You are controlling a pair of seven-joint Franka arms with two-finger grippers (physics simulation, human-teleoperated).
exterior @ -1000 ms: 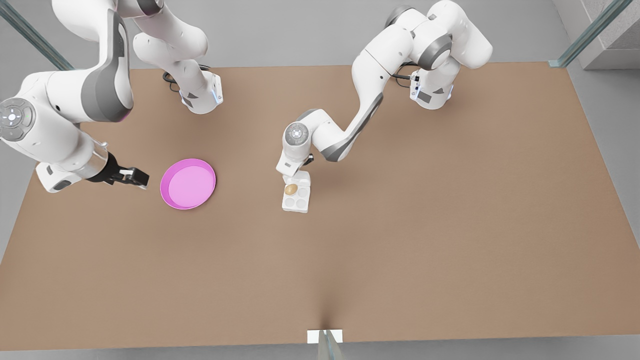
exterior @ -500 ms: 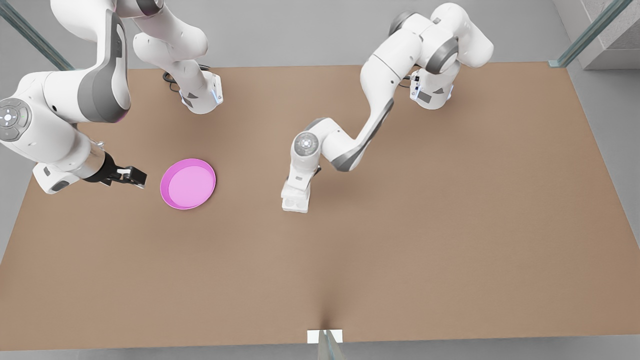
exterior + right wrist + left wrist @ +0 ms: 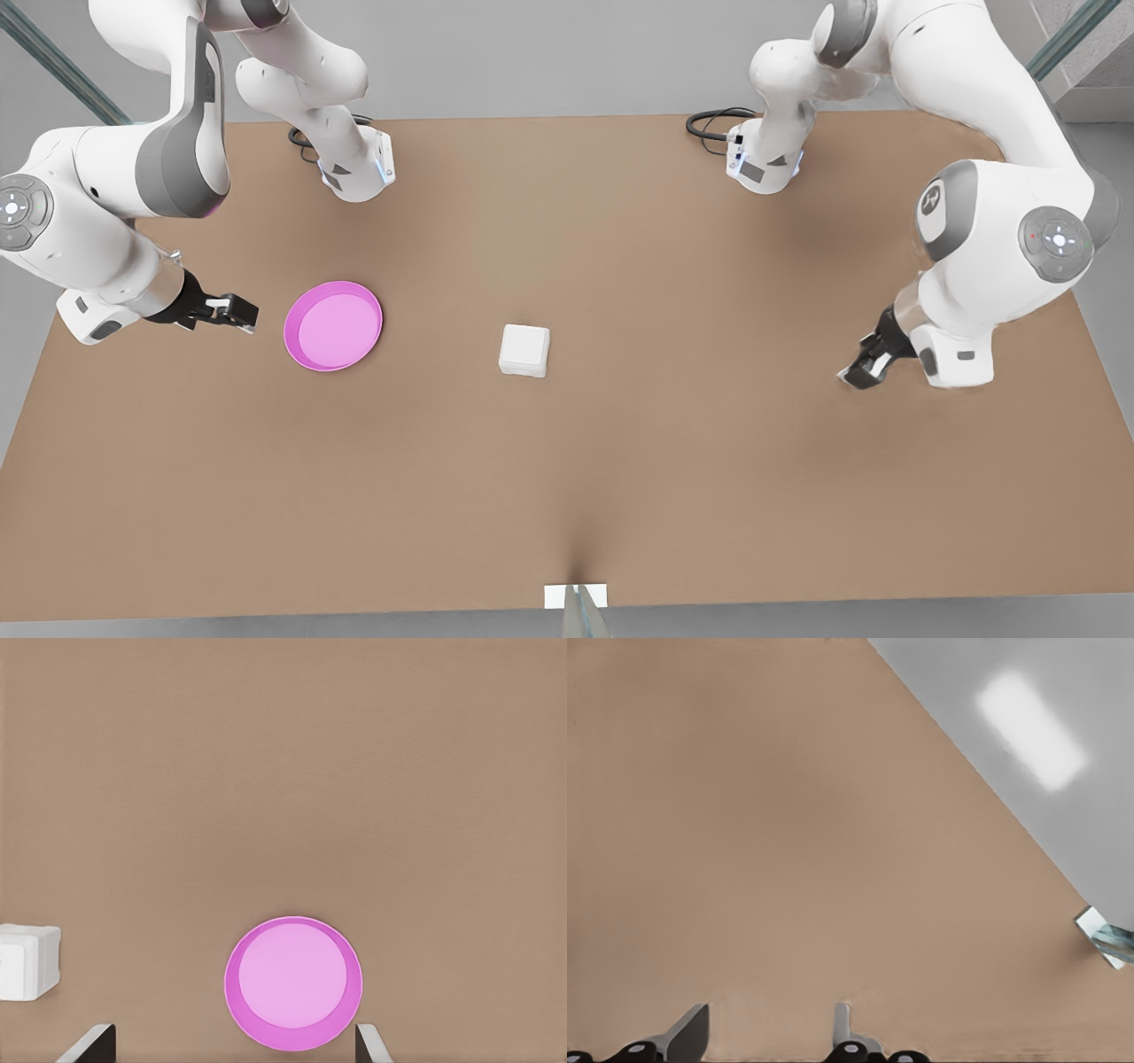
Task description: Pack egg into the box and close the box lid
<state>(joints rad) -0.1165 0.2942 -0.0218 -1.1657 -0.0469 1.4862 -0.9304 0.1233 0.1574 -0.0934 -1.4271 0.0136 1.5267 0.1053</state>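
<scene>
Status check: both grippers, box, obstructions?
Right gripper open beside round pink dish. Left gripper open, parked clear. White square box lid down. Nothing blocking.

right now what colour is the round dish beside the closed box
Pink, with a brighter magenta rim; the dish shows best in the right wrist view.

Looks like a simulated robot lab bench, not anybody's home or kitchen. You've got one big plain brown table point(image 3: 567, 478) sitting on a flat grey floor point(image 3: 549, 62), with two white arm bases point(image 3: 354, 173) bolted at about 11 and 1 o'clock on the tabletop, cables curling behind them. Metal frame struts point(image 3: 53, 62) cut across the corners at 10 and 2 o'clock. Everything is smooth, evenly lit and totally texture-free, typical render stuff.
</scene>
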